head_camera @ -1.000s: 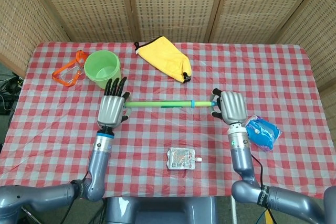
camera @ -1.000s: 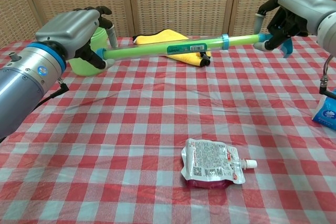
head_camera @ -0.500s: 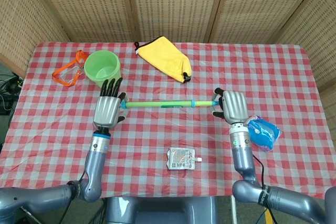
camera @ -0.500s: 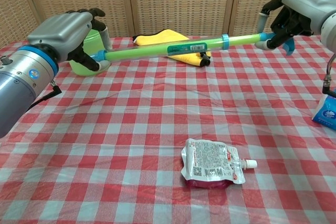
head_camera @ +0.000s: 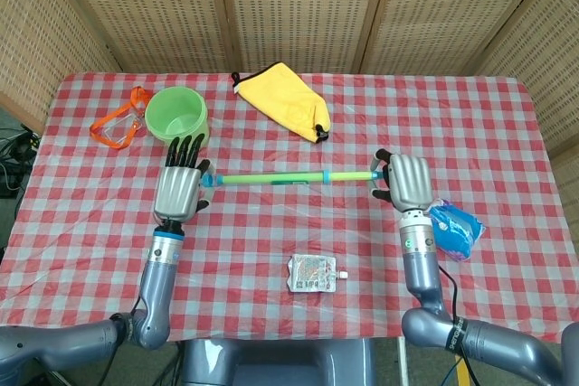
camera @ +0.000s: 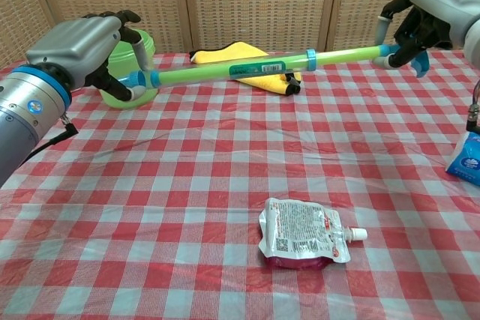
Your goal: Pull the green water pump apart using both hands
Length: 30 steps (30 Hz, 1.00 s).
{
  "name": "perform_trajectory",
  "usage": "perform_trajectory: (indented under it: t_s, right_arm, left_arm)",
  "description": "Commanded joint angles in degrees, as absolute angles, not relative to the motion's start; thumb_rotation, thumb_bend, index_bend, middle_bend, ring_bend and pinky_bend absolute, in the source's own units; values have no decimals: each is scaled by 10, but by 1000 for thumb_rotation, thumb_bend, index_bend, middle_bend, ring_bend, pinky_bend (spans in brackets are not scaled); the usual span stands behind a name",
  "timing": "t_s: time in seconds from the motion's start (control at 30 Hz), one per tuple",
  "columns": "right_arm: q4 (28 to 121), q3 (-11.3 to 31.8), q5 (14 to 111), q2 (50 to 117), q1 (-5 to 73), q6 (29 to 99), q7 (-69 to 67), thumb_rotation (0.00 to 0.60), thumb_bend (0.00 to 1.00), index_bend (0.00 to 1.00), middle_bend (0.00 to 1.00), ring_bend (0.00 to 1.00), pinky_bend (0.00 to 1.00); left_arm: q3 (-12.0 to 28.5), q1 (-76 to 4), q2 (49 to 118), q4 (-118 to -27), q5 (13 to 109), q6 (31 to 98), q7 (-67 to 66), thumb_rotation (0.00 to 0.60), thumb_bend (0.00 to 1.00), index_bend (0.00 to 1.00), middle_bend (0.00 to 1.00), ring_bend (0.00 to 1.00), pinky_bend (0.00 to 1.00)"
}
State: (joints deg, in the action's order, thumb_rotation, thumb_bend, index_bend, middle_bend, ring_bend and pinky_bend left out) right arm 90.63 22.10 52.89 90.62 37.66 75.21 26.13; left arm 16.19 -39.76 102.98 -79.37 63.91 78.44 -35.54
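Green water pump [head_camera: 285,178] held off the counter [head_camera: 271,223], extended long. Left robot hand [head_camera: 178,189] grips its left end just below the green cup [head_camera: 176,117]; right robot hand [head_camera: 408,182] closed on the other end, probably the handle. Open cloth beneath.

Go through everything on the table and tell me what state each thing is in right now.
green water pump: held in the air, level, one end in each hand
left hand: grips one end
right hand: grips the other end
green cup: upright
yellow bag: lying flat
pouch: flat, cap on
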Motion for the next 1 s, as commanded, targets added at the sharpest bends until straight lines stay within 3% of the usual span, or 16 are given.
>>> perform_trajectory:
  t_s: [0.03,1.0]
  right_arm:
    - [904,221,528,906,376,752,260,600,600,837,1000,1000,928]
    - [880,225,522,900,372,751,254,600,599,837,1000,1000,928]
  left_arm:
    - [162,-395,1028,-795,640,785,-353,600,375,532,0,0,0]
    - [142,-343,984,-813,672,807,-324,600,375,540,0,0,0]
